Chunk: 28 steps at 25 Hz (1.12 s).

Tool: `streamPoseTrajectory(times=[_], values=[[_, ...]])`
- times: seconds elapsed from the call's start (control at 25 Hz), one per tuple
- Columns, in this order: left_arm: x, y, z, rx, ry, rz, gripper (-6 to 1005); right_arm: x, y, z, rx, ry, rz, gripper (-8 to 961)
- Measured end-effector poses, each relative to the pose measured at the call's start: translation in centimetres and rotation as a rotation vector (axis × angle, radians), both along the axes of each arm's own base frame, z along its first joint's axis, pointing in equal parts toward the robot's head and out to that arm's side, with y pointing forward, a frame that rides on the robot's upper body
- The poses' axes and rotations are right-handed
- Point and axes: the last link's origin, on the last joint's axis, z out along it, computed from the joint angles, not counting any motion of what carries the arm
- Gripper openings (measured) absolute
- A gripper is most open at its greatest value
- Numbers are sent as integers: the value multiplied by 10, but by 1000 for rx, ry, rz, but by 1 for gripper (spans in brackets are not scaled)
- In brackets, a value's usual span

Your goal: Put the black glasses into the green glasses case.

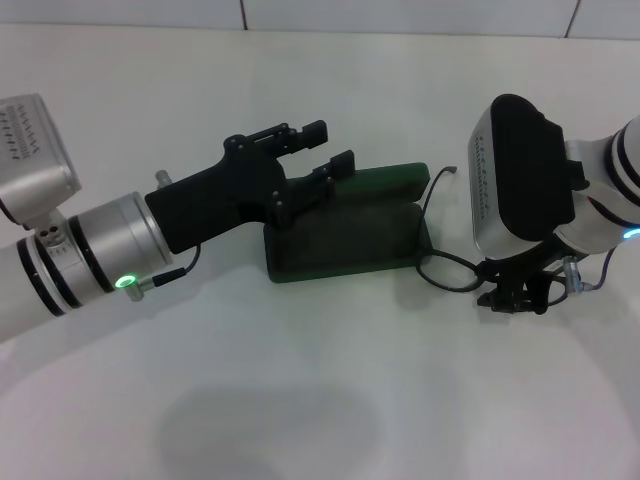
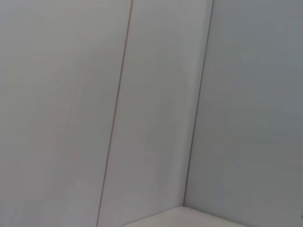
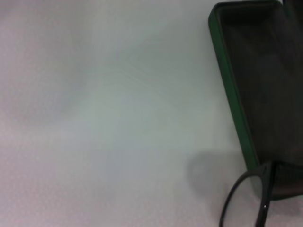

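The green glasses case (image 1: 350,245) lies open at the table's middle, its lid (image 1: 385,180) folded back and its dark lining (image 3: 265,85) showing. My left gripper (image 1: 320,152) hovers at the lid's left end, open, its lower finger (image 1: 341,165) well above the lid. The black glasses (image 1: 450,268) are at the case's right end, one lens rim (image 3: 246,201) overlapping the case's corner and a thin temple arm (image 1: 436,190) curving up past the lid. My right gripper (image 1: 510,293) is low just right of the case, closing on the glasses' far side.
White tabletop (image 1: 300,400) stretches all around, with a tiled wall (image 1: 400,15) behind. The left wrist view holds only that wall (image 2: 151,113). My two arms flank the case closely on either side.
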Motion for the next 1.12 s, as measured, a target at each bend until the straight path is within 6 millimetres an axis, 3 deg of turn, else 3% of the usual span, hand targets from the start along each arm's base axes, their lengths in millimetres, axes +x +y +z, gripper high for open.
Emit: streamPoseTrajectory(times=[0.4,0.6,0.68,0.92,1.12], values=[[-1,-2,-1,-6,0,1,505,-1,0,7,27,43,-8,217],[-3,-5,0,-11,-3,-2,505,-3,-2,40,109,124,-21,97],[-3,-7,0,-13,-9,-7,505,-1,-3,50,136,155,-21,97],[5,-19,11,-55,-98,-67,505,14,-16,60,130,371,28,96],[19,-9,31,-184,-183,-59,505,40,-36,46,57,628,120,96]])
